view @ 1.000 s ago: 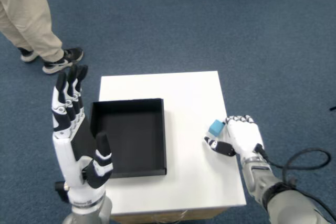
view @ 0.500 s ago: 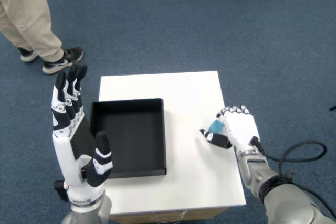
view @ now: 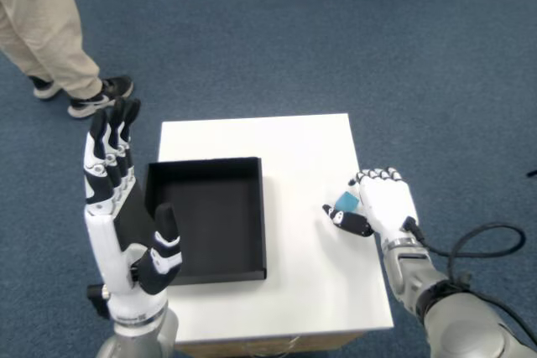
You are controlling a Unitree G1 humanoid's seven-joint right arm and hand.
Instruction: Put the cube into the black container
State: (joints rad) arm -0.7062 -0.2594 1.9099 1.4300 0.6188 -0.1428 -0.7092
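A small teal cube [view: 345, 200] rests on the white table [view: 285, 144] near its right edge. My right hand [view: 377, 207] is open around it from the right. The fingers are open over the cube's top and the thumb [view: 347, 221] is below it, and most of the cube shows between them. The black container [view: 262, 215], a shallow square tray with nothing in it, lies on the table's left half, about a hand's width left of the cube.
My left hand [view: 113, 199] is held up, fingers straight and together, over the container's left side. A person's legs and shoes [view: 59, 48] stand on the blue carpet at far left. A black cable [view: 491, 245] loops by my right forearm.
My right hand moved slightly forward and up at the cube and its fingers stayed open. In the last half second it barely shifted. The left hand stayed still.
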